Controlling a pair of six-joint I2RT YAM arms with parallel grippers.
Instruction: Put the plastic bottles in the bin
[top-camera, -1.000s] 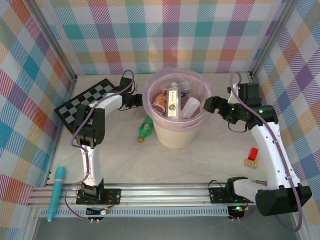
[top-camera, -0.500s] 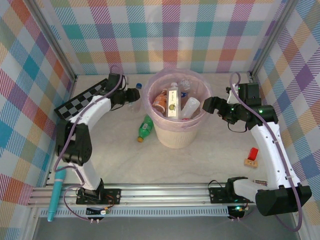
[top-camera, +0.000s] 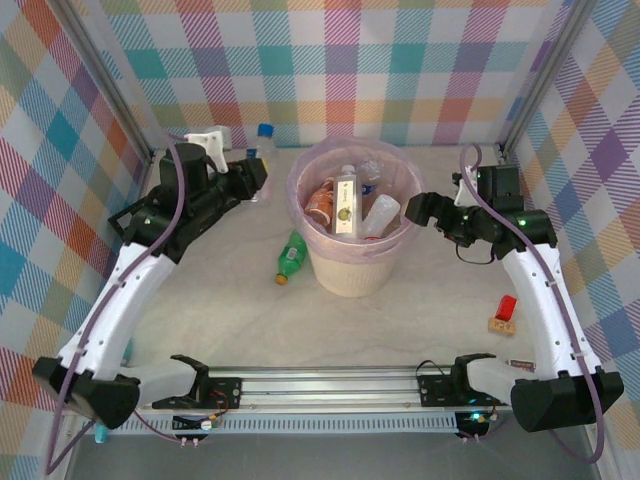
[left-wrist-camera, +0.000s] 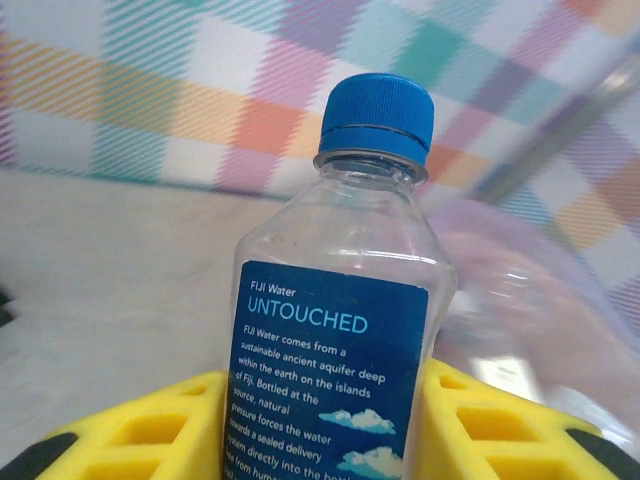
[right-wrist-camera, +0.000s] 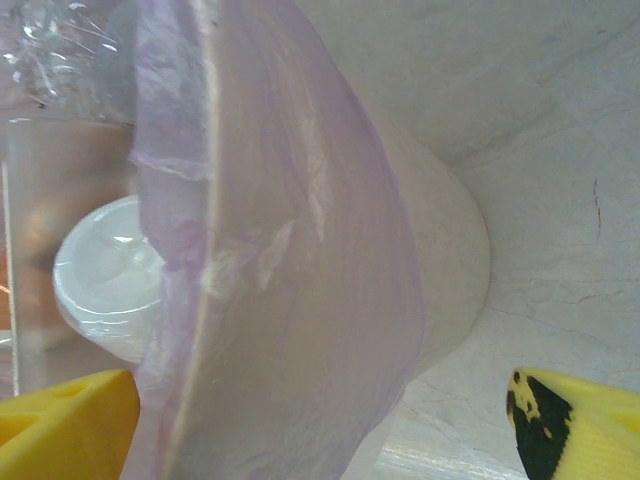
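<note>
Several bottles (top-camera: 346, 205) in bin (top-camera: 350, 275); green bottle (top-camera: 291, 256) on table (top-camera: 240, 320) beside it. Left gripper (left-wrist-camera: 325, 425) clamps Fiji bottle (left-wrist-camera: 345, 330), not yet binned. Right gripper (top-camera: 414, 210) wide, empty, by rim.

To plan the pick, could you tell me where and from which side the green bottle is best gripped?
Grip the green bottle across its mid-body, from straight above. It lies on its side beside the bin, cap toward the near edge, so close across its round width.

left pincer (top-camera: 254, 174) clenched, right pincer (top-camera: 417, 211) agape
</note>
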